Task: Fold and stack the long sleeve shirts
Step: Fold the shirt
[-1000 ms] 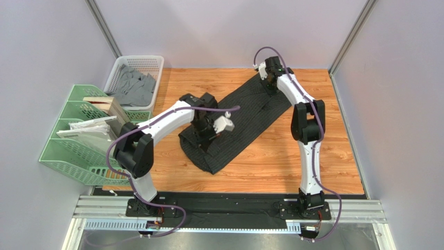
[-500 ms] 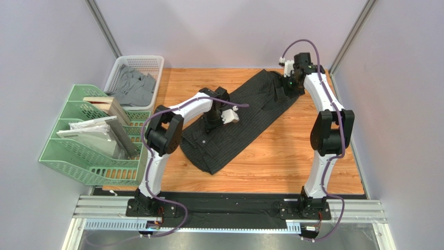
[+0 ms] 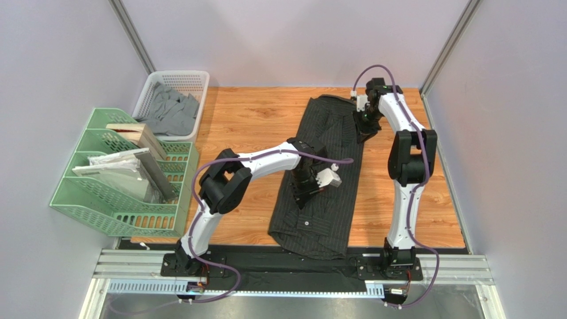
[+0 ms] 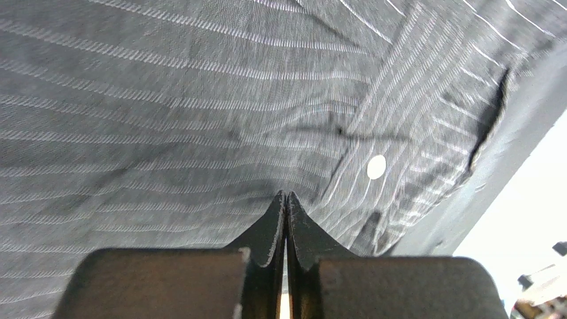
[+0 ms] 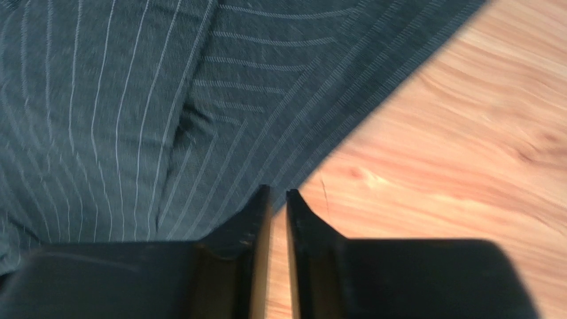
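Pinstriped shirt [image 3: 333, 222] lies lengthwise on the bench [image 3: 253, 119]. The left tool [image 4: 286, 194] is closed just over its middle, and the right tool [image 5: 278, 191] is slightly open over its right edge.

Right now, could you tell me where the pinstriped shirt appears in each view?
Top external: pinstriped shirt lies lengthwise, centre-right on the table.
Left wrist: shirt fills nearly the whole frame.
Right wrist: shirt upper left, table at right.
Shared landmark: the shirt's edge against the table, top and right wrist views.
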Robot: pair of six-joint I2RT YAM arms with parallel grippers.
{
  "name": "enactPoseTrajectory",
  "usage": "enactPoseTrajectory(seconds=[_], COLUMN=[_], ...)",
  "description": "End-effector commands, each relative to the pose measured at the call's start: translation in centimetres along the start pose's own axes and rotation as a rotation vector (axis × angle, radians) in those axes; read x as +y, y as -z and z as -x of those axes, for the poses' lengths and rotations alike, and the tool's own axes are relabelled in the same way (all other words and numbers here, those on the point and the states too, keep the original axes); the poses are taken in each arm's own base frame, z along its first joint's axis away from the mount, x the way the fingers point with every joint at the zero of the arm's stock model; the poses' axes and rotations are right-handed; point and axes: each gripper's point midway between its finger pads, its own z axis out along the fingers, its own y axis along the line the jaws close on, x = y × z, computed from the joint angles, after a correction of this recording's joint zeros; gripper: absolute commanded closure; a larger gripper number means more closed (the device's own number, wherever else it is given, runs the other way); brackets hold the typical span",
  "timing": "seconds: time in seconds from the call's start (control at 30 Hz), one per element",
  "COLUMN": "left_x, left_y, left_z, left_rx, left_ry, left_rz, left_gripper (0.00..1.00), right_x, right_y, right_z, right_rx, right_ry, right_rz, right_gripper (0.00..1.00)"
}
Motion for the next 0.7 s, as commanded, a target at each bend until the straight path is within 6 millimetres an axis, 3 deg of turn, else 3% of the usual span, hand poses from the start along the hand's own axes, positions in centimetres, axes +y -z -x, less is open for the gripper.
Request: enactPoseTrajectory(seconds=[0.0,0.17,0.23,0.27,0.33,0.37,0.4,0.53,0.67], left_x=[-0.5,-0.6,0.7,1.1,3.4,4.0,5.2,7.5,9.4], left_y=[8.3,16.2,17.3,18.1,18.3,18.0,18.4,18.6,18.5], left_z=[3.7,3.1,1.4,1.0,-0.8,-1.6,-2.5,-4.4,-5.6], left_rx=[-0.346,-0.601,-0.654,-0.684,-0.679,-0.658,-0.663,-0.644,-0.589], left_ry=[0.06,0.093,0.175,0.184,0.267,0.303,0.35,0.466,0.456], left_rz=[0.02,0.029,0.015,0.034,0.082,0.077,0.087,0.096,0.18], left_gripper=[0.9,0.66,0.52,0.52,0.5,0.5,0.5,0.52,0.5], right_x=[1.4,2.1,2.7,2.9,3.8,3.9,4.0,6.3,8.5], right_y=[-1.9,-4.3,-5.4,-6.4,-7.5,-7.4,-8.6,-9.9,-11.1], right_z=[-0.1,-1.3,-1.1,-0.7,0.0,1.5,1.6,4.4,6.9], right_rx=[0.075,0.127,0.13,0.134,0.134,0.099,0.117,0.07,-0.02], right_ry=[0.09,0.138,0.171,0.182,0.209,0.221,0.226,0.295,0.348], right_rz=[-0.034,-0.024,-0.029,-0.028,-0.028,-0.043,-0.042,-0.04,-0.055], right_gripper=[0.89,0.94,0.94,0.95,0.96,0.96,0.97,0.97,0.96])
